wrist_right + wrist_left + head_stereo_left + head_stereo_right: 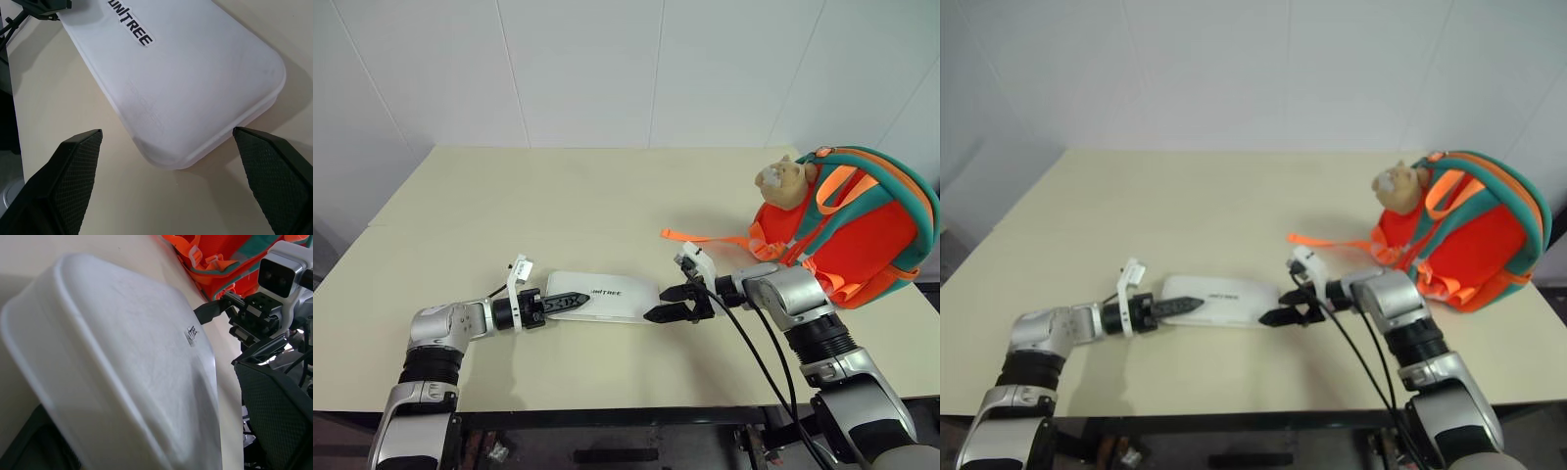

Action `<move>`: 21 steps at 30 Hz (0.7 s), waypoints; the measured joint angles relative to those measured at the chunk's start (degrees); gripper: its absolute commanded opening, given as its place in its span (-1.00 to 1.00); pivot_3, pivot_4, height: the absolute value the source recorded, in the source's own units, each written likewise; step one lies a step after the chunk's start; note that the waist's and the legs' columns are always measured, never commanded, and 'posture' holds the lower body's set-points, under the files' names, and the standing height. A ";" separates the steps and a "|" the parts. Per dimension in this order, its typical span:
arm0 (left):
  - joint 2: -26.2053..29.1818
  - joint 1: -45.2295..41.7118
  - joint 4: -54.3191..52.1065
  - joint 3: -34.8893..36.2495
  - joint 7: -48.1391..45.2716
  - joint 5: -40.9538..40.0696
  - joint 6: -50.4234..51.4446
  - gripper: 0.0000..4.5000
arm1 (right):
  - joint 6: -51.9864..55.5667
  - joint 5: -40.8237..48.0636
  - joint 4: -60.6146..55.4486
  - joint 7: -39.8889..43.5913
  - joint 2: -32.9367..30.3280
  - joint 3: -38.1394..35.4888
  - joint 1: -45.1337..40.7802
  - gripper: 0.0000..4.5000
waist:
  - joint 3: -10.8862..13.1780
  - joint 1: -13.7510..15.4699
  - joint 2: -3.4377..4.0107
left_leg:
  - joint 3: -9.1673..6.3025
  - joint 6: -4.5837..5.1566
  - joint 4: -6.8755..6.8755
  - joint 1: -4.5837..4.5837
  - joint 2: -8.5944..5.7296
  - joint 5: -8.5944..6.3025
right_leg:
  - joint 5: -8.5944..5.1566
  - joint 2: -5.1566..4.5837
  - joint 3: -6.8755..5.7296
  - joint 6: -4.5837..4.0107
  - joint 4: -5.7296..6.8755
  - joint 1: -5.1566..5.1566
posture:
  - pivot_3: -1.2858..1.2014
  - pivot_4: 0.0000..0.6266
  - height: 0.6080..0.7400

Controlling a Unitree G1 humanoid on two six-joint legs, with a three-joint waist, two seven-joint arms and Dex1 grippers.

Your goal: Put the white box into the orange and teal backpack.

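Left eye view: the white box (607, 297) lies flat on the table (509, 206), well apart from the orange and teal backpack (847, 230); the left gripper (566, 303) and right gripper (671, 305), both spread wide, flank its ends, nothing lifted or packed yet

The white box (607, 296) lies flat on the table, dark lettering up. The orange and teal backpack (862, 235) sits off to its right, plush toy on top.
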 measured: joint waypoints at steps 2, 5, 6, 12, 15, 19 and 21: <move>-0.11 -0.02 0.09 0.02 -0.16 -0.01 0.16 0.98 | -0.21 0.00 0.00 -0.07 -0.01 0.00 0.00 1.00 | 0.00 0.01 0.00 | 0.00 0.00 0.00 0.00 0.00 0.00 | 0.00 0.00 0.00 0.00 0.01 0.00 | 0.03 -0.52 1.00; -0.05 -0.33 0.92 0.23 -0.32 -0.38 1.12 0.71 | -0.31 -0.01 0.00 -0.09 -0.03 0.00 0.01 1.00 | 0.00 -0.02 0.00 | 0.00 0.00 0.00 0.00 0.00 0.00 | 0.00 0.00 0.00 0.00 0.01 0.00 | 0.03 -0.52 1.00; -0.03 -0.37 1.28 0.42 -0.31 -0.55 1.73 0.57 | -0.36 -0.01 0.00 -0.09 -0.03 0.00 0.01 1.00 | 0.00 -0.06 0.00 | 0.00 0.00 0.00 0.00 0.00 0.00 | 0.00 0.00 0.00 0.00 0.00 -0.01 | 0.03 -0.52 1.00; 0.31 -0.28 0.85 0.62 -1.74 -3.44 8.54 -0.22 | -1.53 -0.05 -0.02 -0.06 -0.65 0.15 0.22 1.00 | 0.01 -0.43 -0.01 | 0.00 0.00 -0.03 -0.05 0.00 0.00 | 0.00 0.00 0.00 0.00 -0.01 -0.05 | 0.03 -0.52 1.00; 1.37 0.21 -1.77 0.96 -1.77 -5.07 11.56 -0.38 | -2.09 -0.06 -0.21 -0.03 -1.04 0.41 0.84 1.00 | 0.01 -0.91 -0.01 | -0.01 0.00 -0.03 -0.05 0.01 0.00 | 0.00 0.00 0.00 0.00 0.00 -0.04 | 0.03 -0.52 1.00; 1.76 1.77 -5.26 2.02 -0.61 -6.08 14.03 -0.38 | -2.78 -0.06 -0.98 -0.04 -1.41 0.40 2.28 1.00 | 0.01 -1.15 -0.01 | -0.01 -0.01 -0.05 -0.05 0.01 0.00 | 0.00 0.00 0.00 0.00 0.00 -0.06 | 0.03 -0.52 1.00; 1.67 3.05 -7.77 2.98 0.45 -6.66 14.01 -0.38 | -3.23 0.03 -2.31 -0.37 -1.55 -0.04 3.65 1.00 | 0.01 -1.22 -0.01 | 0.00 -0.01 -0.09 -0.05 0.02 0.01 | 0.00 0.01 0.00 0.00 0.00 -0.10 | 0.03 -0.52 1.00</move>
